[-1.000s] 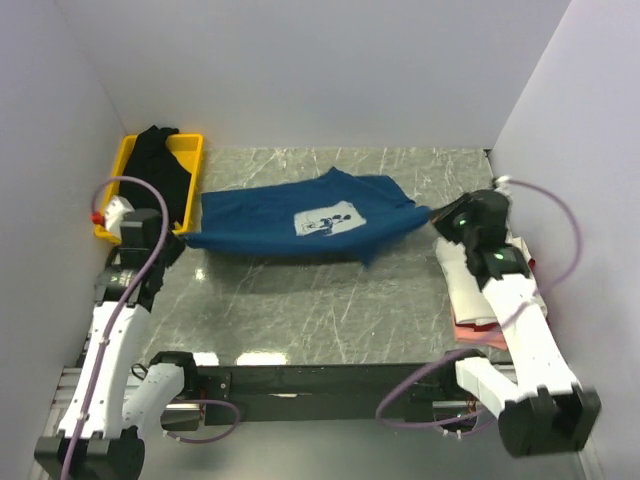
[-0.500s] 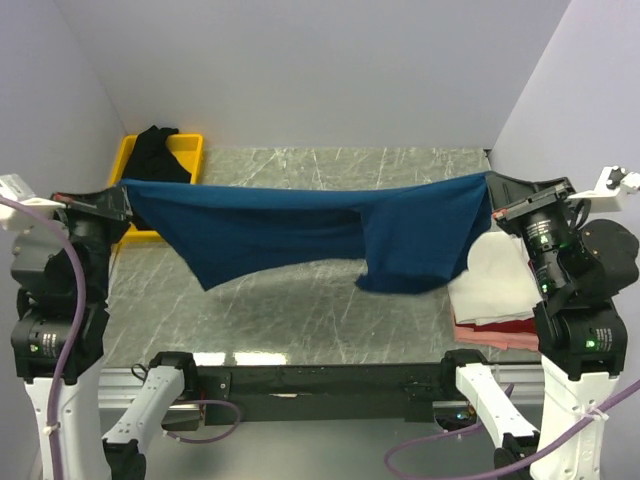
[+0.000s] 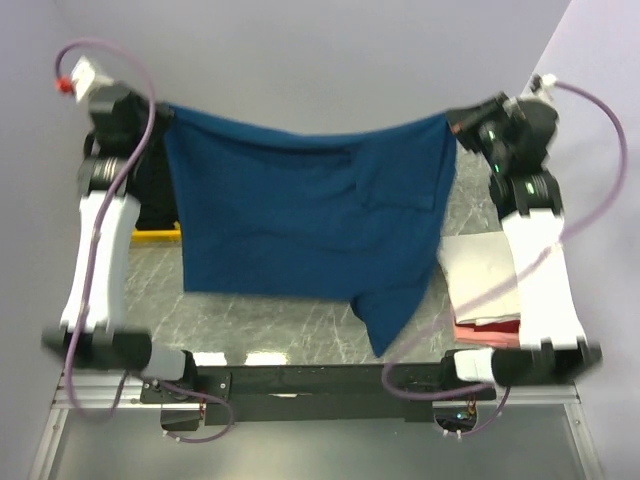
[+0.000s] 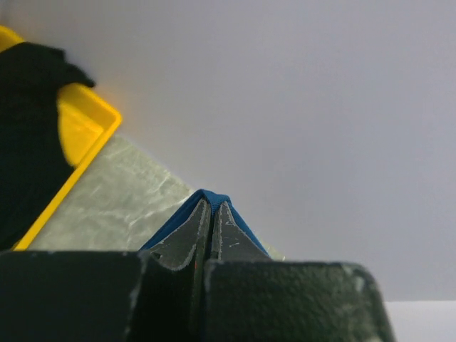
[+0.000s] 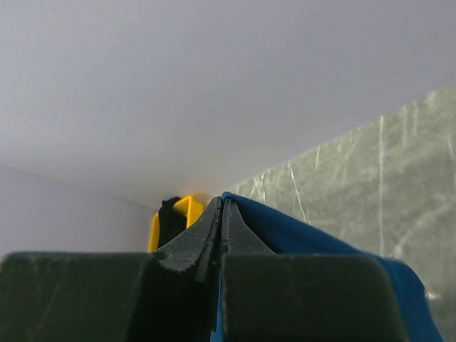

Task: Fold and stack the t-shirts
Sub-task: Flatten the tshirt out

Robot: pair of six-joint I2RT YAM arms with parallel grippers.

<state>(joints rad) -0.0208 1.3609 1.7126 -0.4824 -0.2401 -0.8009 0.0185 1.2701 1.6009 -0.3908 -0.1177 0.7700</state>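
Hanging over the table [image 3: 290,325] in the top view, the dark blue t-shirt [image 3: 310,215] is stretched sideways between 2 raised arms, equally near both; in each wrist view, left gripper [image 4: 211,208] then right gripper [image 5: 221,205] is seen clamped on its blue edge.

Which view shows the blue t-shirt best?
Top external: the whole blue shirt hangs spread between the left gripper and right gripper. Each wrist view shows only a small pinched blue edge.
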